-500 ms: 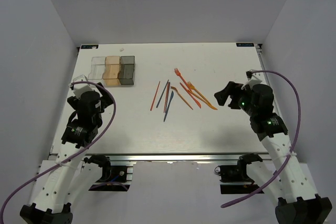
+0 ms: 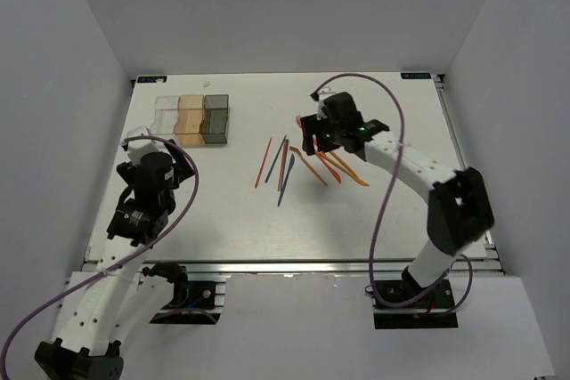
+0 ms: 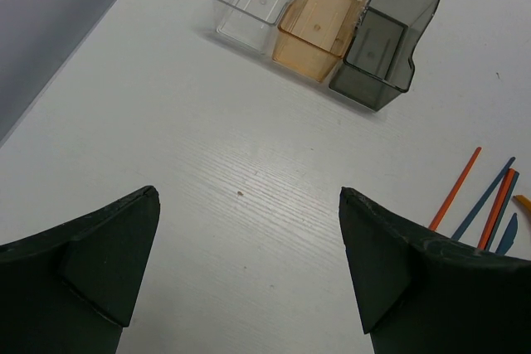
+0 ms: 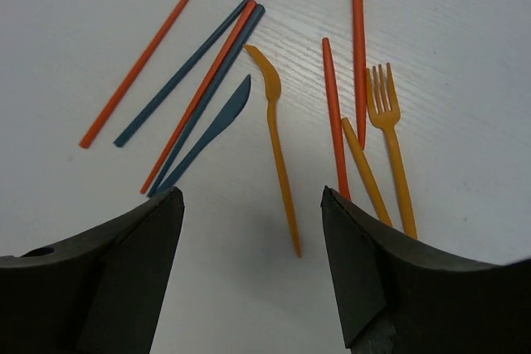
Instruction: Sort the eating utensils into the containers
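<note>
Now the right gripper, jaws apart, has swung left over the utensils on the counter; left gripper unmoved, jaws also apart.

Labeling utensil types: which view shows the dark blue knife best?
Right wrist. The dark blue knife lies whole and close there, with its blade outline clear. Top external shows it only as a thin dark sliver. Left wrist catches just a short piece at the right edge.

I can read no text, number or brand anywhere. Two small dark tags sit at the table's far corners, well beyond my left gripper and right gripper; their lettering is too small to read.
</note>
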Controlling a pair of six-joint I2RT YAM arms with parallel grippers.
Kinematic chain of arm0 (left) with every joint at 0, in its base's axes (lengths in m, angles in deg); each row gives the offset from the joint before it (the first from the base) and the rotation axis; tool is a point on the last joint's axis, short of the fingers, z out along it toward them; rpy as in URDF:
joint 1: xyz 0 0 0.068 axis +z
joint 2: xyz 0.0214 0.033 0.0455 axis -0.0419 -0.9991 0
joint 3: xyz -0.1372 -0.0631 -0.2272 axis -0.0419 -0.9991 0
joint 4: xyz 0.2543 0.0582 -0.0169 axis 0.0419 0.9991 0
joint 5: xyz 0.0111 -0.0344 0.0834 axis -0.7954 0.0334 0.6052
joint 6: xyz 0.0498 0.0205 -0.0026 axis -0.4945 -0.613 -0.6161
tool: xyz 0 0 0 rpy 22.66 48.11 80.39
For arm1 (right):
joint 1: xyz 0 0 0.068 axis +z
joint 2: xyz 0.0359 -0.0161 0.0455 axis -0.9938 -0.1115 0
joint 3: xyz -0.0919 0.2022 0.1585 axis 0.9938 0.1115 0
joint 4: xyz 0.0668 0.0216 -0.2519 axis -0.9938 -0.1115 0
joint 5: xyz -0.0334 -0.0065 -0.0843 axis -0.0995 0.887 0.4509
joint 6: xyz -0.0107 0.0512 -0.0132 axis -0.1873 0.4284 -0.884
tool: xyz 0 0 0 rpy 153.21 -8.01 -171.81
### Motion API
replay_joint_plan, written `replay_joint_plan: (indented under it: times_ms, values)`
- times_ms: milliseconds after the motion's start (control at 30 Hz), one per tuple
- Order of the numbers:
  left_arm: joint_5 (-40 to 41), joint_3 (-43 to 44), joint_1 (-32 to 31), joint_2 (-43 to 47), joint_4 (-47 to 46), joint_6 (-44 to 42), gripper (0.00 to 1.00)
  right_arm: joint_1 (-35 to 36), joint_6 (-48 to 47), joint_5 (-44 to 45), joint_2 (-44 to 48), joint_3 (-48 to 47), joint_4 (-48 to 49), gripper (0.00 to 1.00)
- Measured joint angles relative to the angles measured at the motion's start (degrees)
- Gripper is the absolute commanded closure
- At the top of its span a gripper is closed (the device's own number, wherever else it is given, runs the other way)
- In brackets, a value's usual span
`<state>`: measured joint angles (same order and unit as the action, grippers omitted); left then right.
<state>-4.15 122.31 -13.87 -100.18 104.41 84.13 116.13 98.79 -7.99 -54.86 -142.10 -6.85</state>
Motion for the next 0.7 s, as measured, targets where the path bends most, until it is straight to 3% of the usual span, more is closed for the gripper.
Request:
replay_joint_plan:
  times_ms: [267,433,500,633,700]
  values:
    - [-0.09,0.0,0.0,-1.4,0.02,0.04,0.02,3.26,-6.1,6.19,-20.06,-8.15,-4.09,0.51]
    - [-0.24,0.0,0.0,-2.12,0.02,0.02,0.02,3.98,-8.39,7.65,-24.26,-9.22,-6.05,0.54]
    - [-0.26,0.0,0.0,-2.14,0.02,0.02,0.02,4.0,-8.94,8.31,-24.74,-10.32,-6.03,0.62]
    - [-0.33,0.0,0.0,-2.12,0.02,0.02,0.02,4.13,-9.81,8.7,-26.03,-11.23,-5.62,0.9]
    - [-0.55,0.0,0.0,-2.12,0.02,0.02,0.02,4.15,-9.99,8.85,-26.03,-11.23,-5.53,0.96]
